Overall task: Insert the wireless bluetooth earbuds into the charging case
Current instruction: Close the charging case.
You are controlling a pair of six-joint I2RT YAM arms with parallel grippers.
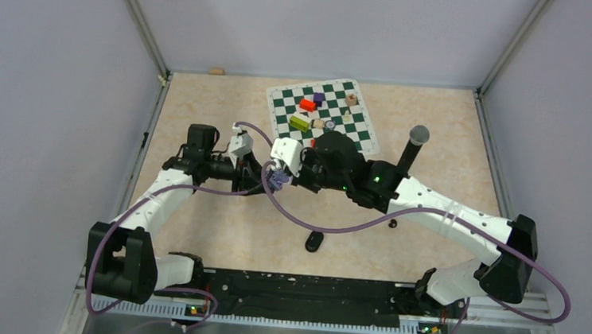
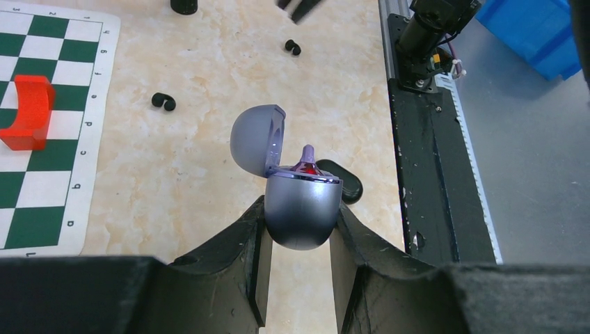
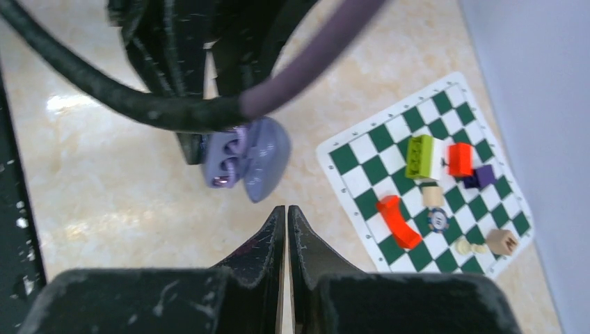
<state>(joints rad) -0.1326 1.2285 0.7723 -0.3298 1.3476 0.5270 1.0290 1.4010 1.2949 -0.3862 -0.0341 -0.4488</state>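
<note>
Two black fingers (image 2: pixel 254 243) of the left gripper (image 2: pixel 300 212) clamp the rounded base of the grey-purple charging case (image 2: pixel 303 209) from both sides in the left wrist view, and its lid (image 2: pixel 254 136) stands open toward 10 o'clock. One pale purple earbud (image 2: pixel 307 154) stands up out of the base, a red glow at its foot. Two black earbuds lie loose on the marble-patterned table (image 2: pixel 195 181), well apart: one (image 2: pixel 164 101) at 10 o'clock from the case, the other (image 2: pixel 293 47) at 12 o'clock. A black oval object (image 2: pixel 346 184) lies just behind the held case at 2 o'clock. A red block (image 2: pixel 28 104) sits on the chessboard mat (image 2: pixel 42 181) at the left edge.

From the right wrist, the right gripper (image 3: pixel 286 216) has its fingers pressed together with nothing between them. The open case hangs at 11 o'clock beyond the tips, pale purple inside; whether one bud or two sits there cannot be told. The mat lies at 3 o'clock, carrying a lime block (image 3: pixel 421 156), a red arch (image 3: pixel 396 221) and a purple block (image 3: pixel 485 175).

Seen from above, both grippers meet over the table's middle with the case between them — the mat at 1 o'clock from it, the black oval object at 5 o'clock, one black earbud at 4 o'clock
</note>
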